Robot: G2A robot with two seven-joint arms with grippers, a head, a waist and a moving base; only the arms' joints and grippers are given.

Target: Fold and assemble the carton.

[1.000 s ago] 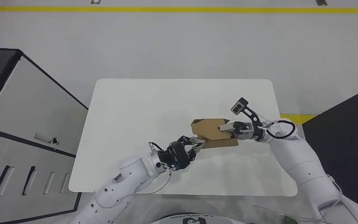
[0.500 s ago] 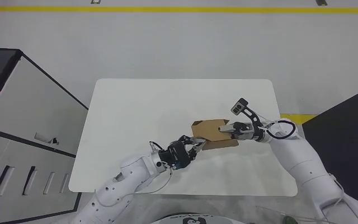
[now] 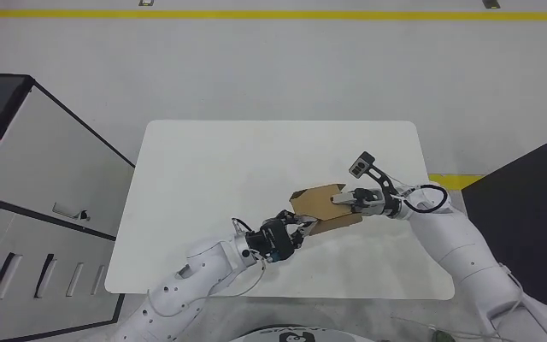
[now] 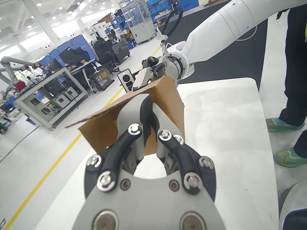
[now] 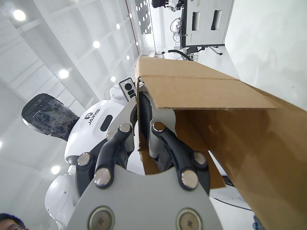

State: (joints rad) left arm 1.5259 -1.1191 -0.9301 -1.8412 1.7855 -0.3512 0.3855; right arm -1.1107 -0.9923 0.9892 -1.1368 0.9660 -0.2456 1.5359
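The brown cardboard carton [image 3: 325,208] is held over the white table [image 3: 214,171], right of its middle, partly opened and tilted. My left gripper [image 3: 302,227] is shut on the carton's near left edge; in the left wrist view its fingers [image 4: 129,118] pinch the carton [image 4: 165,101] panel. My right gripper [image 3: 340,198] is shut on the carton's right end. The right wrist view has the carton [image 5: 215,92] wall clamped between the fingers [image 5: 144,106], and the left wrist view has the right gripper [image 4: 140,82] at the far top corner.
A grey cabinet [image 3: 43,188] stands left of the table. A dark platform [image 3: 513,188] lies to the right. A person's legs and green shoes [image 4: 285,125] are beside the table's right side. Yellow floor lines run behind the table.
The carton has tilted slightly. My left gripper shifted a little toward the table's front with its edge.
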